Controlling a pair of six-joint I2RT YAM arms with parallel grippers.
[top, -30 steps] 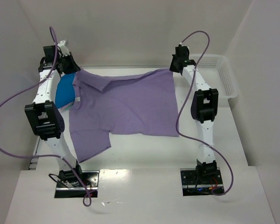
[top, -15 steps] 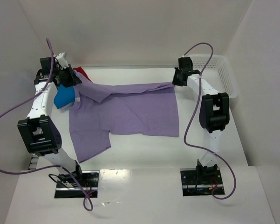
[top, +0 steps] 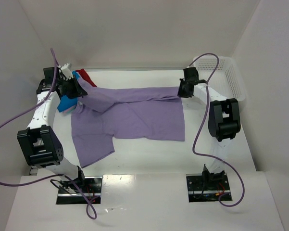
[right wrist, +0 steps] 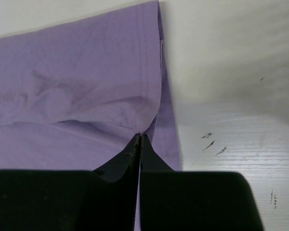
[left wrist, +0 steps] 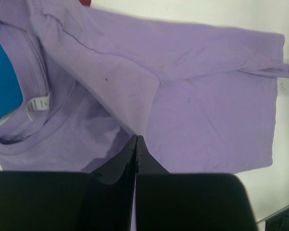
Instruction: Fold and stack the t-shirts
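Purple t-shirt (top: 134, 115) nearer; blue t-shirt (top: 64, 104) half-hidden

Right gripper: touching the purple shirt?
Touching. The right wrist view shows the right gripper shut on a pinched edge of the purple shirt, with the cloth puckering at the tips.

Light falls bright and even from above in the overhead view, so the white table (top: 134, 147) and walls (top: 149, 33) almost wash out. Shadows are soft, lying under the arms and beneath the raised fold of the purple shirt (top: 134, 115). The glossy front ledge (top: 144, 192) shows faint glare. In the wrist views the left gripper (left wrist: 136, 138) and right gripper (right wrist: 140, 136) are dark, blurred shapes against sharper cloth. A grey shadow band crosses the table in the right wrist view.
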